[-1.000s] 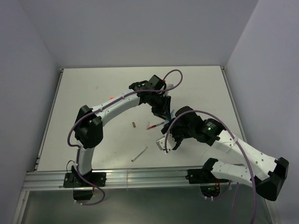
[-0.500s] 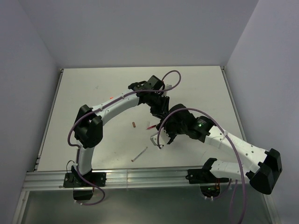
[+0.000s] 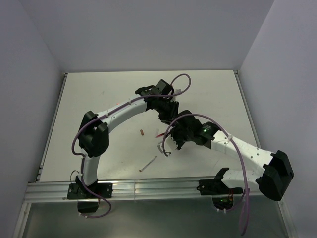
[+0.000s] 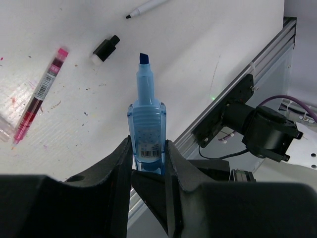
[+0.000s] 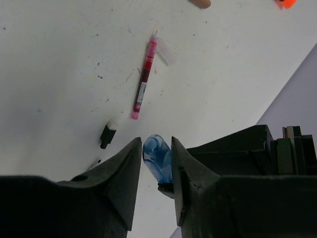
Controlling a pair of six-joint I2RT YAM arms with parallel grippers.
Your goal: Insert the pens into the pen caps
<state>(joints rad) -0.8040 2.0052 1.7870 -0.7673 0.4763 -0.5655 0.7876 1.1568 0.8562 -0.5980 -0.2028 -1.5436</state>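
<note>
My left gripper (image 4: pixel 147 144) is shut on the light-blue marker (image 4: pixel 146 116), whose bare dark-blue tip points away from the wrist. My right gripper (image 5: pixel 156 144) is closing on the light-blue marker's back end. In the top view both grippers, the left (image 3: pixel 170 118) and the right (image 3: pixel 171 144), hang close together above the table's middle. A red pen (image 5: pixel 143 82) and a black cap (image 5: pixel 106 135) lie below them. A white pen (image 3: pixel 147 163) lies nearer the front, and a dark red cap (image 3: pixel 142 132) lies behind it.
An orange cap (image 5: pixel 286 2) and the dark red cap (image 5: pixel 200 3) show at the top edge of the right wrist view. A clear cap (image 5: pixel 166 53) lies by the red pen's tip. The metal rail (image 3: pixel 148 188) runs along the table's front edge.
My right arm has swung left and stretched forward, bringing its gripper closer under the left gripper. The left arm has barely moved.
</note>
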